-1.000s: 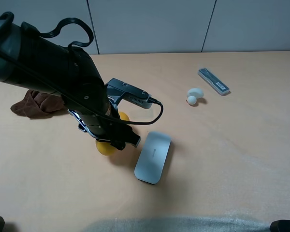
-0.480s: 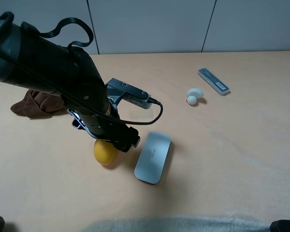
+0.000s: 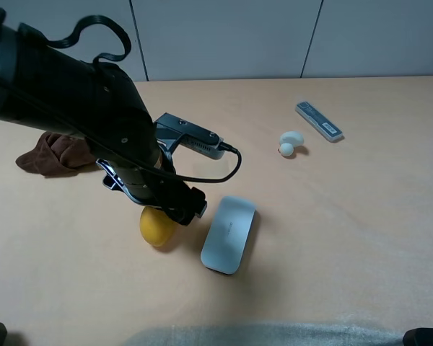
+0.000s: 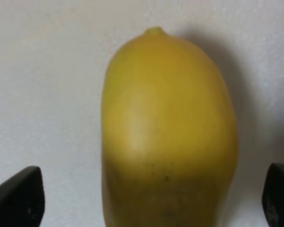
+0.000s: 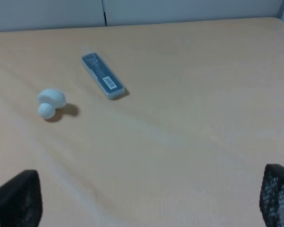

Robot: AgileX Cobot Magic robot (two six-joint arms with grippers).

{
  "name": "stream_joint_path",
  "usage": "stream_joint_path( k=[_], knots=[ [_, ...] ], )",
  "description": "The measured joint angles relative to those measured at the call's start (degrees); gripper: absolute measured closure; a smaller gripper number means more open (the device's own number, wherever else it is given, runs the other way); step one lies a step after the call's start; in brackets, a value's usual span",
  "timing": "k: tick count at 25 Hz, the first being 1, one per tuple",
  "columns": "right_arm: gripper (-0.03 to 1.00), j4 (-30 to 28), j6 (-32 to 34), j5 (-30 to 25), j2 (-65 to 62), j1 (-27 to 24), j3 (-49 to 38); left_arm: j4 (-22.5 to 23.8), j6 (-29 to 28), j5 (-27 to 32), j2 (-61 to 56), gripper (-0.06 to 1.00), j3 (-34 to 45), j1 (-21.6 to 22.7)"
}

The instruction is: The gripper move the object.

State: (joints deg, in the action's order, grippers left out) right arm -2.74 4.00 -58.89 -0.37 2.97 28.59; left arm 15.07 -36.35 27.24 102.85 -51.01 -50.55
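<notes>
The bulky black left tool (image 3: 166, 209) stands released astride the smooth yellow-orange oblong fruit (image 3: 156, 225) on the tan tabletop (image 3: 332, 216); judged next: lift away, leaving the fruit.

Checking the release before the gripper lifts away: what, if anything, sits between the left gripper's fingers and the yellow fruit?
Nothing visible. In the left wrist view the fruit lies between the open fingers with only bare table on either side of it.
</notes>
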Motion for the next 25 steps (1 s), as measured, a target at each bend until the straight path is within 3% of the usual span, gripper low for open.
stream_joint_path(
  k=[25],
  knots=[
    [0.28,0.0,0.0,0.0,0.0,0.0,0.0,-3.89,1.09,13.59,-26.25,0.01,0.0,0.0]
  ],
)
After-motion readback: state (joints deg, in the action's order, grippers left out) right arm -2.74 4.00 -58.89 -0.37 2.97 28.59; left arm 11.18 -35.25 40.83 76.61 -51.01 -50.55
